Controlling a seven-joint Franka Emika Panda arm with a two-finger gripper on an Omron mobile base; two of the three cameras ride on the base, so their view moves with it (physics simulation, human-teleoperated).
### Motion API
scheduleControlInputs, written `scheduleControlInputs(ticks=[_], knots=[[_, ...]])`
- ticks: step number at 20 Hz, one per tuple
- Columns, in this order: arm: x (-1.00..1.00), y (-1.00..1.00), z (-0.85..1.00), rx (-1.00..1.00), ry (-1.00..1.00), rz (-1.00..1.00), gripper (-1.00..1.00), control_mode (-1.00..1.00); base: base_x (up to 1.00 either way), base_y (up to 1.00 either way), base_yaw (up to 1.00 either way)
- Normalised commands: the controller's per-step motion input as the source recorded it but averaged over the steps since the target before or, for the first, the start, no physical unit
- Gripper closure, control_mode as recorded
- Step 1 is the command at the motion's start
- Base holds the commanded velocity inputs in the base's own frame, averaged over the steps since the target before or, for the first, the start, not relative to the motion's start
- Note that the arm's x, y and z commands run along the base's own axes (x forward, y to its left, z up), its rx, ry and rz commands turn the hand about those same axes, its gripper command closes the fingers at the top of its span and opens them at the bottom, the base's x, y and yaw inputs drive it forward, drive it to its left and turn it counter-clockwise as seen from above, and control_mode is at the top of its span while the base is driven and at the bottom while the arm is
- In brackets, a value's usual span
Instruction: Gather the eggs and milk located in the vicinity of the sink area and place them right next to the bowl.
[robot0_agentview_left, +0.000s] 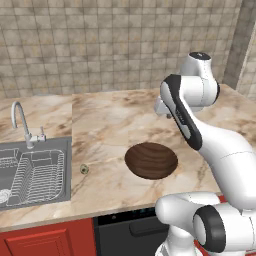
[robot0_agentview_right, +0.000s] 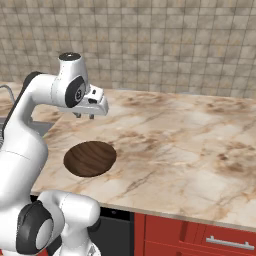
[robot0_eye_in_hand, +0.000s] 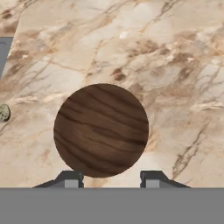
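The dark-brown wooden bowl (robot0_agentview_left: 151, 160) (robot0_agentview_right: 90, 158) (robot0_eye_in_hand: 101, 130) sits on the marble counter near its front edge. My gripper (robot0_agentview_right: 84, 116) (robot0_eye_in_hand: 110, 180) hangs open high above the bowl, pointing down, with nothing between its fingers. The egg, a tiny pale olive-tan lump (robot0_agentview_left: 84, 169) (robot0_eye_in_hand: 3, 113), lies on the counter between the bowl and the sink (robot0_agentview_left: 35, 172), just right of the basin's edge. The blue milk carton is out of view.
The steel sink holds a wire dish rack (robot0_agentview_left: 39, 172) and a round drain (robot0_agentview_left: 4, 195), with a curved chrome faucet (robot0_agentview_left: 21, 120) behind. The marble counter (robot0_agentview_right: 190, 145) stretches wide to the right. A tiled wall (robot0_agentview_left: 100, 45) backs it.
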Motion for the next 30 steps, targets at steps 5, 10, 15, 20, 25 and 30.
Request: scheduleControlInputs(ticks=[5,10,15,20,25,30], knots=[[-0.05,0.22,-0.17,0.0,0.01,0.0,-1.0,-1.0,0.0,0.0,0.0],[-0.08,0.43,-0.35,0.0,0.02,0.0,-1.0,-1.0,0.0,0.0,0.0],[-0.08,0.49,-0.31,0.0,0.0,0.0,-1.0,-1.0,0.0,0.0,0.0],[0.0,0.45,-0.35,0.0,0.02,0.0,-1.0,-1.0,0.0,0.0,0.0],[0.0,0.54,-0.34,0.0,0.08,0.0,-1.0,-1.0,0.0,0.0,0.0],[0.0,0.53,-0.28,0.0,0.12,0.0,-1.0,-1.0,0.0,0.0,0.0]])
